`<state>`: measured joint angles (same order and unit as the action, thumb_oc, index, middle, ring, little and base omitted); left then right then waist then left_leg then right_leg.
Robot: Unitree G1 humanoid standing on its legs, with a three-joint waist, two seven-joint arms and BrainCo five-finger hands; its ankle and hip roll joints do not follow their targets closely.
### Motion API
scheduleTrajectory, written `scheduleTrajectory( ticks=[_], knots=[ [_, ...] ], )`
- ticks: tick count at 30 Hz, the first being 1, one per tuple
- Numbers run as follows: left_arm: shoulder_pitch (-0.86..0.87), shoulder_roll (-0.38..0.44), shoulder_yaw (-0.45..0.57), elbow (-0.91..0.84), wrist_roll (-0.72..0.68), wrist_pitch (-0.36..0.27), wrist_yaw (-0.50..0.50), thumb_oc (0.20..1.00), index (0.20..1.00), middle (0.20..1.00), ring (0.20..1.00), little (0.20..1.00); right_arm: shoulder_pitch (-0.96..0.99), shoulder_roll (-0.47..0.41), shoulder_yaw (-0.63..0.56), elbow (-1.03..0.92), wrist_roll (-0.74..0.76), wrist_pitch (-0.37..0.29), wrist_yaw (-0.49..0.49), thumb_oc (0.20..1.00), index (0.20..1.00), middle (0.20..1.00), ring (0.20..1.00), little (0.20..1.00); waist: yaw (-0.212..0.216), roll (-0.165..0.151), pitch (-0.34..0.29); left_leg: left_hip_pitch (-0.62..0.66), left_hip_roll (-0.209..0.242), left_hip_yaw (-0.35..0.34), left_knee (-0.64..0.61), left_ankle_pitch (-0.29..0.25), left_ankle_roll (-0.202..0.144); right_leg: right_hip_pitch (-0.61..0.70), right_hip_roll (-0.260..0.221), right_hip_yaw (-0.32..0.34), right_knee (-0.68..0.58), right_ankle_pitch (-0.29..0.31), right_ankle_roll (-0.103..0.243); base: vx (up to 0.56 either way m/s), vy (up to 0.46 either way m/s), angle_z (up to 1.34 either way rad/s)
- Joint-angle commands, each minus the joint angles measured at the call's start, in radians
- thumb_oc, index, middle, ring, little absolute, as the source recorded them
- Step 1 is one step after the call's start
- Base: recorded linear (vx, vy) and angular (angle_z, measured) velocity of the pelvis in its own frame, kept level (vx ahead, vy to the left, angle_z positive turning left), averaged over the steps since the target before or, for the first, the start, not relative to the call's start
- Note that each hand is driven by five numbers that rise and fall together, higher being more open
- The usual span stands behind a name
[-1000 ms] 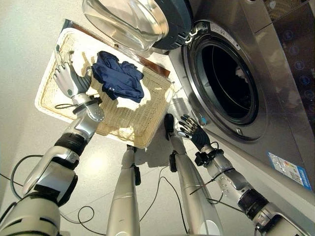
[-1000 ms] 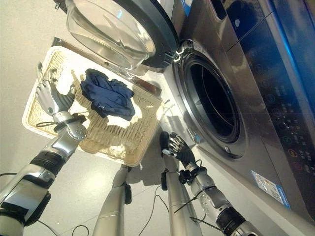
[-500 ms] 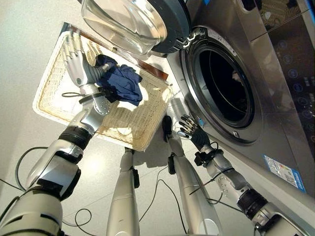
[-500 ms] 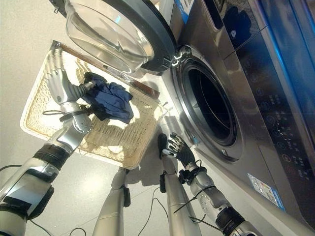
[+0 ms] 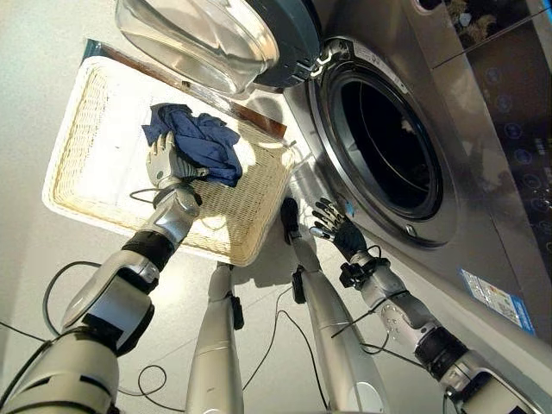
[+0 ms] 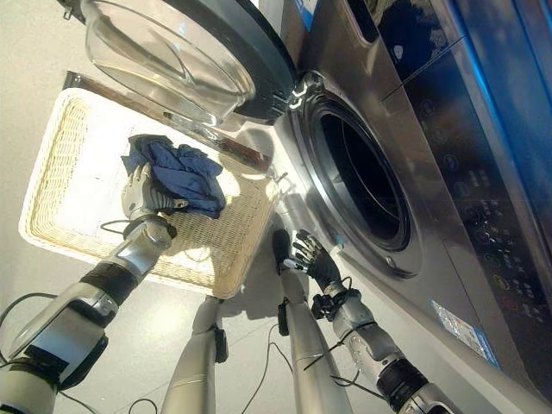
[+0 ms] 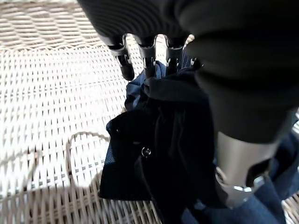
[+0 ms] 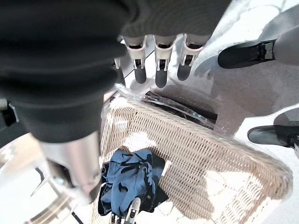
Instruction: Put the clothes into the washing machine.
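Left eye view: left hand (image 5: 164,161) is now open at the blue garment (image 5: 200,142).

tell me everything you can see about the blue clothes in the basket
The blue clothes are a dark navy, crumpled bundle of soft fabric with small snap-like fasteners showing in the left wrist view. They lie in the woven wicker basket, toward its side nearest the open washing machine. The left robot hand rests on the bundle's edge, fingers open against the cloth.

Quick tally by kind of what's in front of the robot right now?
Garment: 1
Basket: 1
Washer: 1
Hands: 2, left hand and right hand
Total: 5
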<state>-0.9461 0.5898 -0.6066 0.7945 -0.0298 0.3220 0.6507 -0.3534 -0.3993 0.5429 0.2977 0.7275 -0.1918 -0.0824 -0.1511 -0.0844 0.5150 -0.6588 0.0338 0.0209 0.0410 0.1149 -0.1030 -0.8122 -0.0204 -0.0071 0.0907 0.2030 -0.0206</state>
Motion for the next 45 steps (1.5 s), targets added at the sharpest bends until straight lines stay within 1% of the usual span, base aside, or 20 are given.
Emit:
scheduleTrajectory(
  ticks=[1,6,9,10,11,12,13,15,21,24,25,26,29,35,37,39,40,41,43,45],
  knots=[
    [-0.005,0.000,0.036,0.009,0.079,-0.006,0.023,1.000,1.000,1.000,1.000,1.000,0.018,-0.005,-0.013,-0.059,0.014,-0.013,0.002,1.000,1.000,1.000,1.000,1.000,-0.020,0.022,0.005,-0.094,-0.051,0.031,0.015,0.088,0.057,0.003,0.050,0.025,0.016,0.009,0.056,0.00,0.000,0.00],
    [-0.116,-0.017,-0.004,0.094,0.061,-0.066,0.057,1.000,1.000,1.000,1.000,1.000,-0.026,-0.009,0.016,-0.046,0.032,-0.005,-0.008,1.000,1.000,1.000,1.000,1.000,-0.041,-0.004,0.005,-0.123,-0.047,0.043,0.057,0.069,0.056,-0.028,0.054,0.035,0.039,0.001,0.054,0.01,0.007,-0.02],
    [-0.197,-0.040,-0.049,0.176,0.113,-0.027,-0.048,1.000,1.000,1.000,1.000,1.000,-0.045,-0.005,0.023,-0.017,0.043,-0.018,0.003,1.000,1.000,1.000,1.000,1.000,-0.060,-0.030,0.005,-0.146,-0.049,0.045,0.095,0.049,0.055,-0.050,0.057,0.045,0.044,0.005,0.055,0.04,-0.014,-0.08],
    [-0.225,-0.057,-0.087,0.222,0.188,0.025,-0.127,0.661,0.661,0.661,0.661,0.661,-0.063,0.001,0.025,-0.007,0.059,-0.018,0.005,1.000,1.000,1.000,1.000,1.000,-0.070,-0.049,0.005,-0.161,-0.050,0.044,0.112,0.043,0.056,-0.062,0.059,0.046,0.042,0.013,0.055,0.03,-0.051,-0.15],
    [-0.232,-0.057,-0.096,0.233,0.213,0.035,-0.152,0.545,0.545,0.545,0.545,0.545,-0.068,0.003,0.026,-0.005,0.062,-0.017,0.007,1.000,1.000,1.000,1.000,1.000,-0.072,-0.054,0.005,-0.163,-0.050,0.045,0.114,0.041,0.056,-0.063,0.060,0.046,0.041,0.014,0.055,0.03,-0.071,-0.16],
    [-0.249,-0.061,-0.125,0.259,0.283,0.067,-0.218,0.206,0.206,0.206,0.206,0.206,-0.078,0.006,0.028,0.000,0.071,-0.018,0.010,1.000,1.000,1.000,1.000,1.000,-0.076,-0.064,0.005,-0.166,-0.049,0.046,0.117,0.039,0.057,-0.065,0.062,0.045,0.038,0.018,0.055,0.02,-0.067,-0.11],
    [-0.265,-0.064,-0.164,0.286,0.348,0.093,-0.271,0.200,0.200,0.200,0.200,0.200,-0.087,0.005,0.032,0.003,0.088,-0.022,0.015,1.000,1.000,1.000,1.000,1.000,-0.083,-0.075,0.005,-0.168,-0.047,0.049,0.118,0.037,0.057,-0.068,0.064,0.044,0.034,0.024,0.054,0.02,-0.062,-0.08],
    [-0.284,-0.062,-0.212,0.313,0.387,0.107,-0.295,0.200,0.200,0.200,0.200,0.200,-0.100,-0.003,0.038,0.007,0.114,-0.030,0.027,1.000,1.000,1.000,1.000,1.000,-0.092,-0.084,0.005,-0.166,-0.041,0.058,0.113,0.037,0.056,-0.069,0.067,0.045,0.029,0.027,0.053,0.01,-0.025,-0.05],
    [-0.294,-0.063,-0.252,0.320,0.349,0.097,-0.226,0.200,0.200,0.200,0.200,0.200,-0.094,-0.003,0.036,-0.006,0.111,-0.056,0.048,1.000,1.000,1.000,1.000,1.000,-0.102,-0.067,0.005,-0.147,-0.030,0.073,0.081,0.050,0.049,-0.065,0.071,0.052,0.028,0.022,0.050,-0.01,0.017,-0.07],
    [-0.278,-0.059,-0.247,0.308,0.328,0.061,-0.192,0.200,0.200,0.200,0.200,0.200,-0.086,0.001,0.031,-0.017,0.098,-0.065,0.048,1.000,1.000,1.000,1.000,1.000,-0.098,-0.054,0.005,-0.139,-0.030,0.072,0.070,0.057,0.047,-0.060,0.068,0.054,0.027,0.021,0.050,0.00,0.000,0.00],
    [-0.255,-0.053,-0.230,0.278,0.302,-0.006,-0.145,0.200,0.200,0.200,0.200,0.200,-0.075,0.001,0.025,-0.039,0.089,-0.081,0.048,1.000,1.000,1.000,1.000,1.000,-0.088,-0.038,0.005,-0.128,-0.031,0.069,0.056,0.065,0.045,-0.049,0.064,0.050,0.025,0.019,0.050,-0.04,-0.017,0.00],
    [-0.234,-0.042,-0.208,0.239,0.314,-0.043,-0.097,0.200,0.200,0.200,0.200,0.200,-0.071,-0.002,0.018,-0.068,0.085,-0.093,0.045,1.000,1.000,1.000,1.000,1.000,-0.079,-0.025,0.005,-0.121,-0.034,0.062,0.052,0.066,0.045,-0.040,0.061,0.047,0.023,0.018,0.051,-0.05,-0.018,-0.01],
    [-0.188,-0.009,-0.163,0.135,0.275,-0.110,-0.003,0.200,0.200,0.200,0.200,0.200,-0.065,-0.008,-0.002,-0.125,0.065,-0.114,0.022,1.000,1.000,1.000,1.000,1.000,-0.057,0.003,0.005,-0.118,-0.041,0.044,0.060,0.064,0.046,-0.030,0.050,0.039,0.025,0.014,0.052,-0.05,-0.009,0.01],
    [-0.043,0.041,-0.033,-0.109,0.246,-0.165,0.112,0.200,0.200,0.200,0.200,0.200,-0.050,0.008,-0.043,-0.220,-0.026,-0.104,-0.011,1.000,1.000,1.000,1.000,1.000,-0.013,0.048,0.005,-0.110,-0.052,0.011,0.048,0.072,0.055,-0.014,0.047,0.034,0.031,0.003,0.050,-0.05,-0.014,0.10],
    [0.060,0.062,0.055,-0.267,0.173,-0.247,0.099,0.200,0.200,0.200,0.200,0.200,-0.056,0.006,-0.054,-0.276,-0.084,-0.059,-0.041,1.000,1.000,1.000,1.000,1.000,0.015,0.069,0.005,-0.113,-0.058,-0.004,0.051,0.078,0.058,-0.010,0.042,0.023,0.039,-0.004,0.048,-0.06,-0.018,0.15],
    [0.114,0.052,0.098,-0.343,0.135,-0.292,0.069,0.200,0.200,0.200,0.200,0.200,-0.063,0.012,-0.052,-0.291,-0.120,-0.036,-0.059,1.000,1.000,1.000,1.000,1.000,0.028,0.080,0.005,-0.110,-0.060,-0.011,0.048,0.081,0.059,-0.006,0.041,0.019,0.044,-0.009,0.047,-0.04,0.002,0.12],
    [0.170,0.030,0.140,-0.423,0.072,-0.338,0.007,0.200,0.200,0.200,0.200,0.200,-0.066,0.018,-0.055,-0.302,-0.152,-0.011,-0.067,1.000,1.000,1.000,1.000,1.000,0.040,0.088,0.005,-0.105,-0.061,-0.017,0.041,0.085,0.062,0.000,0.042,0.016,0.049,-0.015,0.046,-0.03,0.007,0.18],
    [0.180,0.025,0.148,-0.434,0.054,-0.351,-0.009,0.200,0.200,0.200,0.200,0.200,-0.066,0.019,-0.055,-0.304,-0.156,-0.006,-0.066,1.000,1.000,1.000,1.000,1.000,0.042,0.089,0.005,-0.103,-0.061,-0.019,0.039,0.087,0.063,0.002,0.042,0.015,0.050,-0.016,0.045,-0.04,0.011,0.15],
    [0.272,-0.019,0.179,-0.571,-0.046,-0.414,-0.152,0.200,0.200,0.200,0.200,0.200,-0.062,0.033,-0.059,-0.330,-0.176,0.045,-0.074,1.000,1.000,1.000,1.000,1.000,0.061,0.103,0.005,-0.098,-0.066,-0.028,0.021,0.097,0.071,0.009,0.046,0.012,0.054,-0.022,0.044,-0.04,0.011,0.03],
    [0.354,-0.057,0.178,-0.691,-0.083,-0.454,-0.280,0.200,0.200,0.200,0.200,0.200,-0.056,0.040,-0.069,-0.337,-0.203,0.081,-0.054,1.000,1.000,1.000,1.000,1.000,0.078,0.118,0.005,-0.095,-0.067,-0.032,-0.001,0.109,0.076,0.017,0.046,0.001,0.057,-0.028,0.045,-0.05,0.021,0.08]
  ],
)
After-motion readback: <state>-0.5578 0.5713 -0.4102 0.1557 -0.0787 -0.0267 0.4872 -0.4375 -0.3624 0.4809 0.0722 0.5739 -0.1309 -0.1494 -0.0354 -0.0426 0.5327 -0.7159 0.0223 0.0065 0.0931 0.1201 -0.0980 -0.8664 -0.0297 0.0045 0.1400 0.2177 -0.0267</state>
